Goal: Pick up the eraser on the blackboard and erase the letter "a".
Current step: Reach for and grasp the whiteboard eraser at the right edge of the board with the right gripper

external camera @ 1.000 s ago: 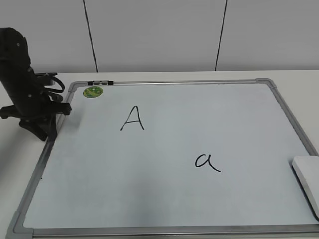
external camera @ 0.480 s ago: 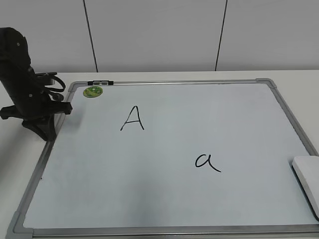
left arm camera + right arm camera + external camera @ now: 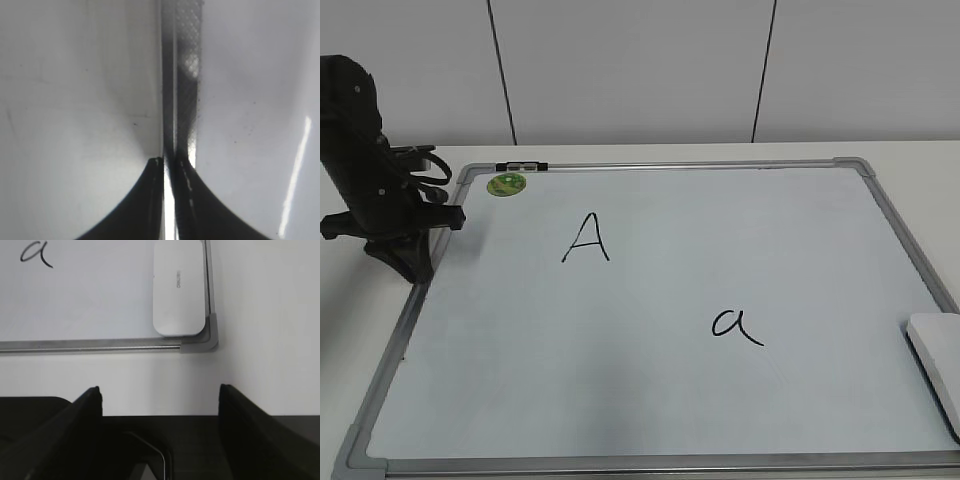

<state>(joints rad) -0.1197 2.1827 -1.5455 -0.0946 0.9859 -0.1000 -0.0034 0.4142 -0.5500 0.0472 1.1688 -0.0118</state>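
The white eraser point(image 3: 179, 287) lies flat in the near right corner of the blackboard point(image 3: 650, 400); its edge shows at the right border of the exterior view point(image 3: 938, 365). The cursive letter "a" point(image 3: 736, 325) is in black right of the board's centre, and also shows in the right wrist view point(image 3: 36, 254). My right gripper point(image 3: 160, 392) is open and empty, over the table short of the board's corner, apart from the eraser. My left gripper point(image 3: 169, 162) is shut and empty at the board's left frame point(image 3: 408, 262).
A capital "A" point(image 3: 586, 238) is written left of centre. A round green magnet point(image 3: 506, 184) and a black marker point(image 3: 521, 166) sit at the board's far left corner. White table surrounds the board; a white panelled wall stands behind.
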